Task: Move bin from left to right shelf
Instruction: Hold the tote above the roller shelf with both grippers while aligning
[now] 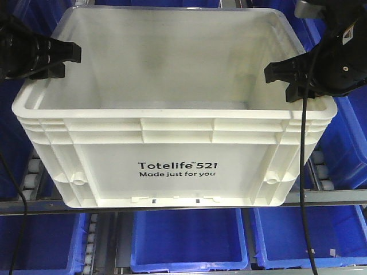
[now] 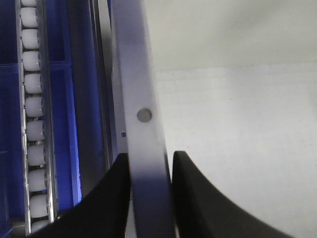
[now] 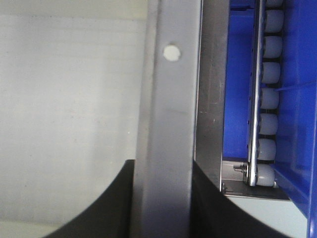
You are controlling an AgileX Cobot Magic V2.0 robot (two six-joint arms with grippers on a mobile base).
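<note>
Left claw [image 2: 151, 161], right claw [image 3: 162, 166] each pinching bin [image 1: 178, 166] rim.

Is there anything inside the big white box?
No, the front view looks into the bin and shows only bare white walls and floor.

The bin [image 1: 172, 166] is centred, with a shelf rail [image 1: 338, 196] level with its base. The left gripper [image 1: 71, 54] is clamped on the bin's rim at 10 o'clock and the right gripper [image 1: 275, 73] at 2 o'clock, each with one finger inside and one outside. Smaller bins [image 1: 189, 243] are stowed below at 6 o'clock. Roller tracks [image 2: 33, 124] are set outboard of both side walls.
</note>
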